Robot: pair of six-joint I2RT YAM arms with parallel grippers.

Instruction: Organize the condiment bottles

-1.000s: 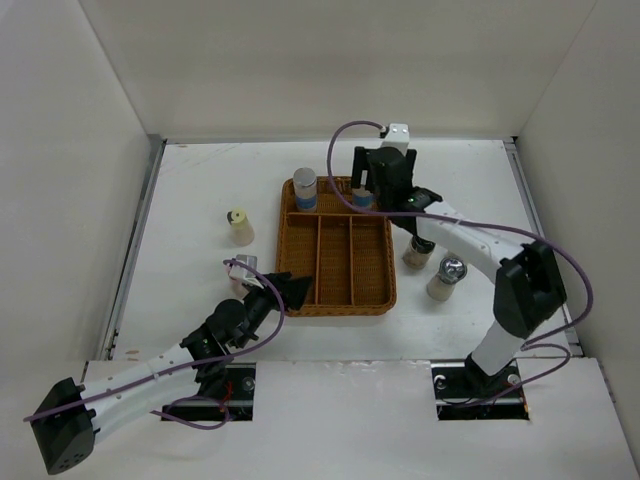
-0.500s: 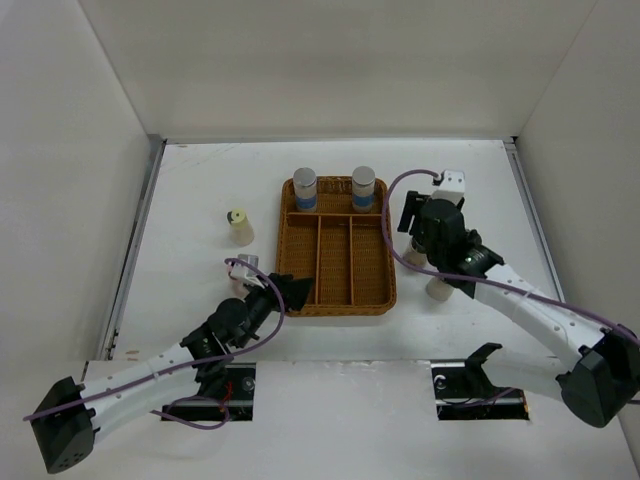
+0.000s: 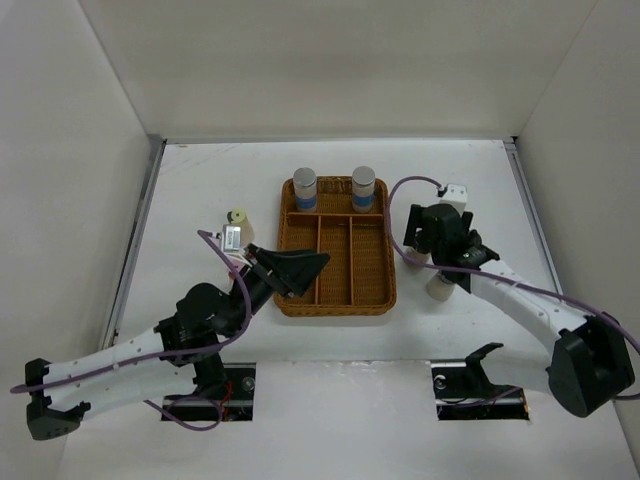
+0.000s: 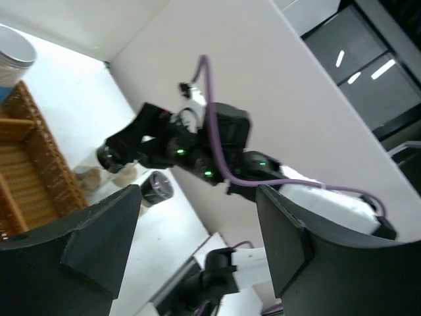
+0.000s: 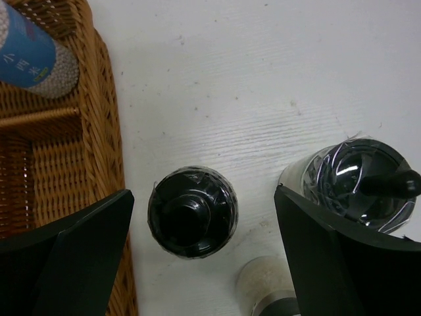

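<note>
Fingers [image 5: 66,263] of the right gripper [image 5: 202,197] stand wide apart, one on each side of a black-topped shaker [image 5: 192,210]. The shaker sits upright on the white table [image 5: 263,79], right in the gap. The fingers do not squeeze it; a thin strip of table shows on both sides. Just to its right stands another black-topped shaker [image 5: 358,184], close to the right finger. A third small bottle [image 5: 266,283] with white grains inside peeks in at the bottom edge of the frame. Its top is out of sight. To the left of the black-topped shaker runs the rim of the wicker tray [image 5: 99,131].

The left gripper [image 3: 305,270] hangs over the lower left part of the tray. Its jaws are spread and grip nothing. In the left wrist view the right arm [image 4: 197,145] and a black-topped shaker show between its fingers [image 4: 99,243].

Inside the tray, at the top end, stand two jars with silver lids. The left blue-labelled jar [image 3: 305,188] is in the upper left corner. The right blue-labelled jar [image 3: 363,187] is in the upper right corner.

A cream shaker [image 3: 240,220] stands on the table left of the tray, partly behind the left arm's wrist.
</note>
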